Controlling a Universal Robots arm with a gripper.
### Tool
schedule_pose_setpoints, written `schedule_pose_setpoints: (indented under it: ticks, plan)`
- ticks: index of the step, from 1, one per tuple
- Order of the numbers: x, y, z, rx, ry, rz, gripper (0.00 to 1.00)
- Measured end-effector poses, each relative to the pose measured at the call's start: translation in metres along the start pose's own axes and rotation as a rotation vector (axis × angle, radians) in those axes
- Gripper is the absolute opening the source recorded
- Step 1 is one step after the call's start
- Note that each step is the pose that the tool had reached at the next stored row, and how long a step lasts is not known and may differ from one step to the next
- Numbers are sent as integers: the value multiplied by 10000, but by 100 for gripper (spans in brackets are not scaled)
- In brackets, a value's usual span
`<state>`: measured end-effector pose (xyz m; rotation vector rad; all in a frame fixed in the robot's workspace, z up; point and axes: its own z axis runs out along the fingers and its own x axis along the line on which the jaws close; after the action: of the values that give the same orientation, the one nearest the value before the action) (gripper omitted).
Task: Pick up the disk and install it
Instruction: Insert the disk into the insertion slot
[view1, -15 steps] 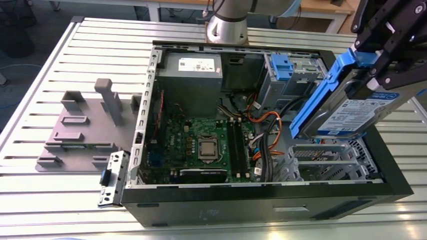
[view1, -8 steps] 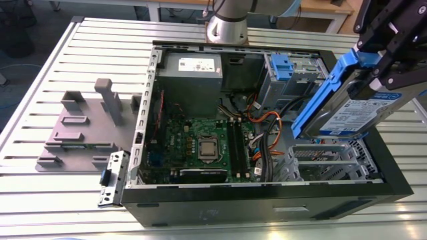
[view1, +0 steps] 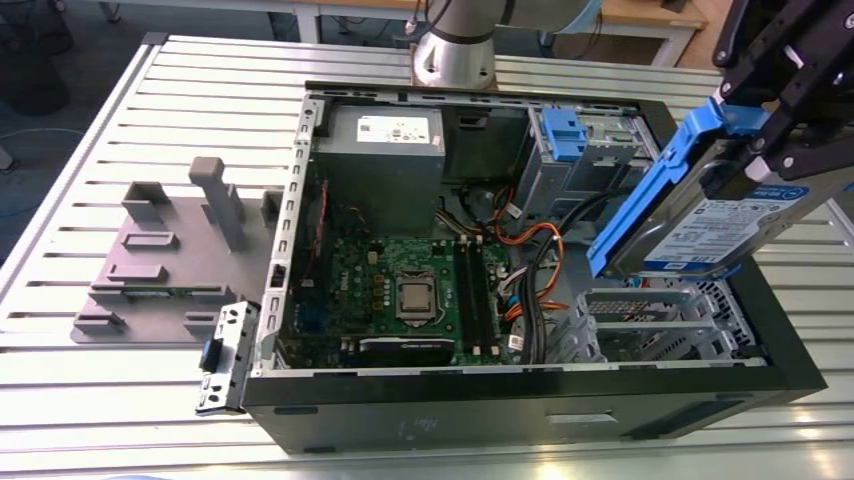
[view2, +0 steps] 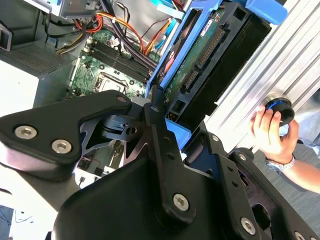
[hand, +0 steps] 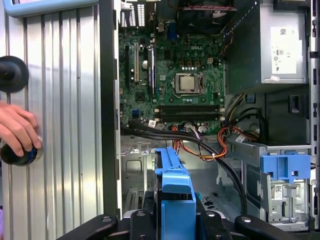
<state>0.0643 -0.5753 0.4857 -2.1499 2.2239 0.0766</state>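
The disk (view1: 707, 215), a silver-grey drive with a white-and-blue label in blue plastic rails, hangs tilted in the air. It is above the right side of the open computer case (view1: 534, 395), over a metal drive bay (view1: 654, 320). My black gripper (view1: 763, 145) is shut on its upper end. In the second wrist view the disk's (view2: 200, 65) green circuit-board underside and connectors face the camera, held in the gripper (view2: 167, 125). The first wrist view looks down one blue rail of the disk (hand: 172, 185), with the gripper (hand: 175, 222) around it and the case interior beyond.
Inside the case are a green motherboard (view1: 414, 290), a grey power supply (view1: 387, 150), orange and black cables (view1: 527, 250) and a cage with a blue clip (view1: 567, 135). A grey fixture (view1: 160, 260) stands on the slatted table. A person's hand (hand: 17, 127) rests on a black knob.
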Motion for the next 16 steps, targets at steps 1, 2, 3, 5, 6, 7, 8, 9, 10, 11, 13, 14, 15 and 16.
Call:
schedule_pose_setpoints:
  ticks: [1, 2, 3, 5, 6, 7, 8, 9, 10, 11, 13, 14, 15, 16]
  plan:
    - [0, -4, 0, 0, 0, 0, 36]
    - [0, -8, 0, 0, 0, 0, 36]
    - [0, -12, 0, 0, 0, 0, 36]
    - [-1, -20, 1, 0, 0, 0, 36]
    - [-1, -24, 1, 0, -1, 0, 36]
    - [-1, -28, 1, 0, 0, 0, 36]
    - [-1, -32, 1, 0, 0, 0, 36]
    - [-1, -36, 1, 0, -1, 0, 36]
    - [-1, -41, 1, 0, 0, 0, 36]
    - [-1, -45, 1, 0, 0, 0, 36]
    - [-2, -57, 2, 0, -1, 0, 36]
    - [-2, -63, 2, 0, 0, 0, 36]
    - [-2, -69, 2, 0, 0, 0, 36]
    - [-2, -76, 3, 0, 0, 0, 36]
